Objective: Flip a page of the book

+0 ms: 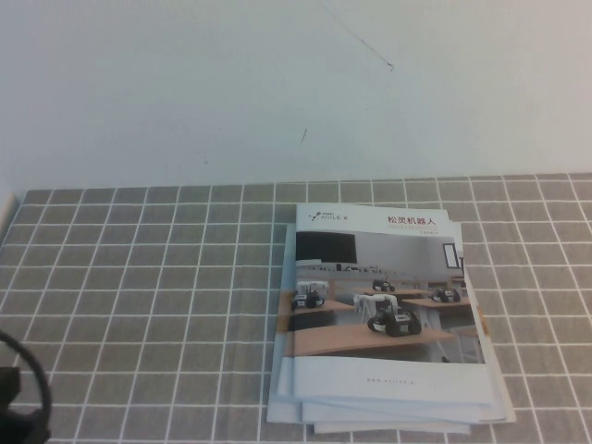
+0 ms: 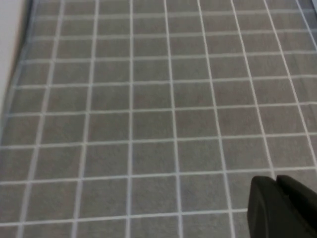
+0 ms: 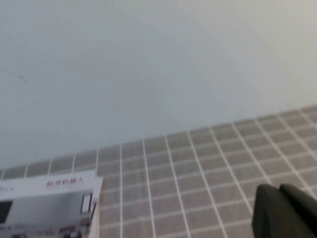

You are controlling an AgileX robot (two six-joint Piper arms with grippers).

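Observation:
The book (image 1: 379, 296) lies closed, cover up, right of the middle of the grey checked tablecloth; its cover shows small wheeled robots on wooden desks and a red title. The page is hidden inside the closed book. A corner of the book also shows in the right wrist view (image 3: 49, 198). My left gripper (image 2: 275, 181) is shut and empty over bare cloth, far to the left of the book. My right gripper (image 3: 278, 190) is shut and empty above the cloth, apart from the book; it does not show in the high view.
The book rests on a stack of near-identical spare booklets (image 1: 398, 418) whose edges stick out at the front. A black part of the left arm with a cable (image 1: 18, 398) shows at the front left corner. A white wall (image 1: 277, 83) stands behind the table.

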